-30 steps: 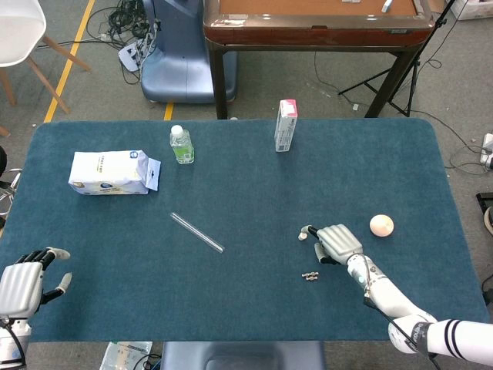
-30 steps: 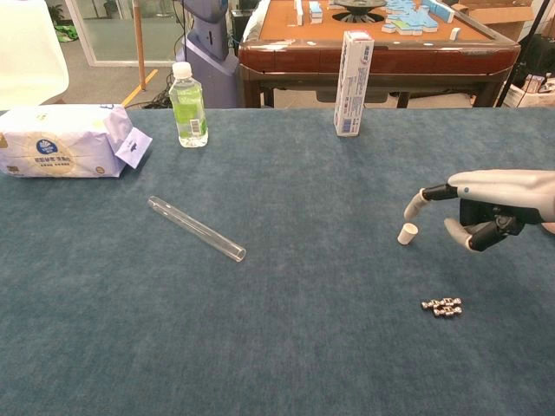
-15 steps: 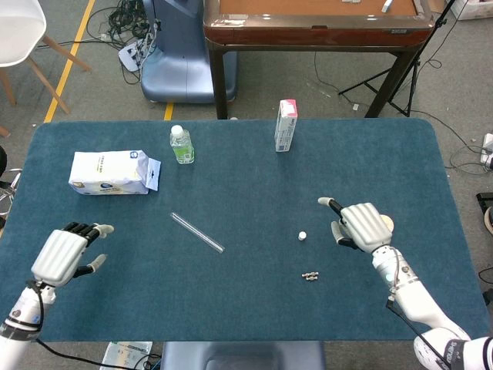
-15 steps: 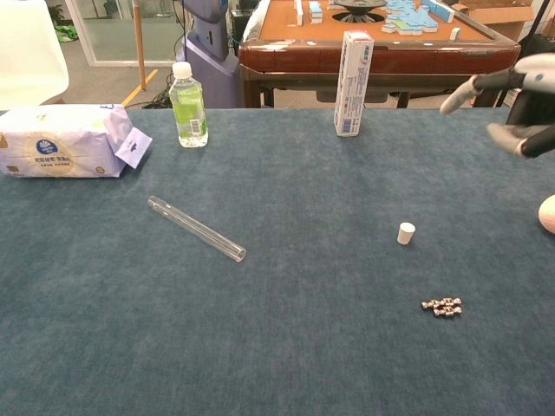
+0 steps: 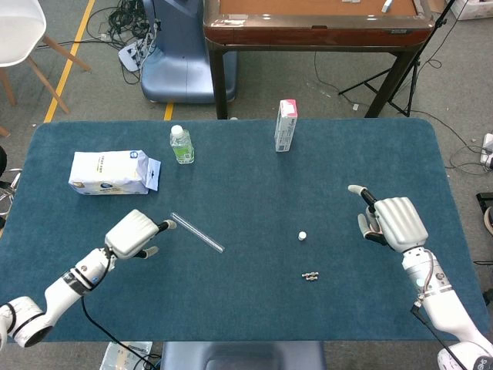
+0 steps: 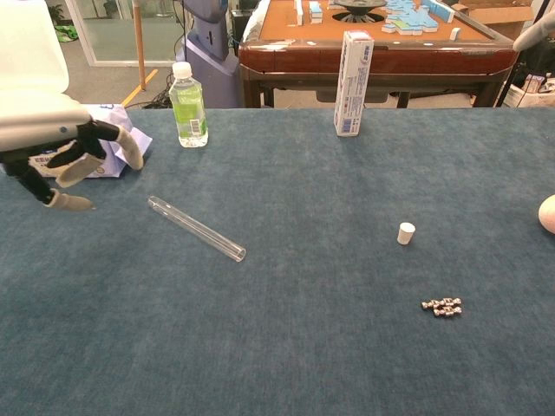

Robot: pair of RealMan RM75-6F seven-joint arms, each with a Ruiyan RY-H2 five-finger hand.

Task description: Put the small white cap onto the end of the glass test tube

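Cap [image 5: 303,235] stands alone on the table [image 5: 254,185], well right of the tube [image 5: 197,232], nothing holding it. Right hand [image 5: 391,222] has lifted off it and pulled back right, fingers loosely spread, empty. Left hand [image 5: 135,234] has swung in just left of the tube, fingers apart, empty. Tube pickup looks next.
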